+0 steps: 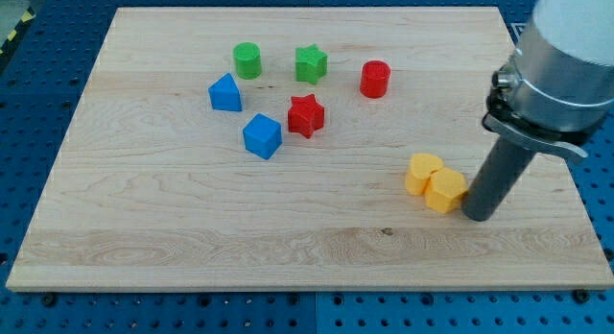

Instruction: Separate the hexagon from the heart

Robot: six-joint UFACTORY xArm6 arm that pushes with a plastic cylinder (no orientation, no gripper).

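A yellow hexagon (pixel 443 190) and a yellow heart (pixel 422 173) lie touching each other at the board's lower right, the heart up and to the left of the hexagon. My tip (pixel 477 215) rests on the board right against the hexagon's right side. The dark rod rises from it toward the view's upper right.
A green cylinder (pixel 247 60), a green star (pixel 310 63) and a red cylinder (pixel 374 79) stand in a row near the top. A blue triangular block (pixel 225 92), a blue cube (pixel 262 135) and a red star (pixel 306 115) sit below them on the wooden board (pixel 192 228).
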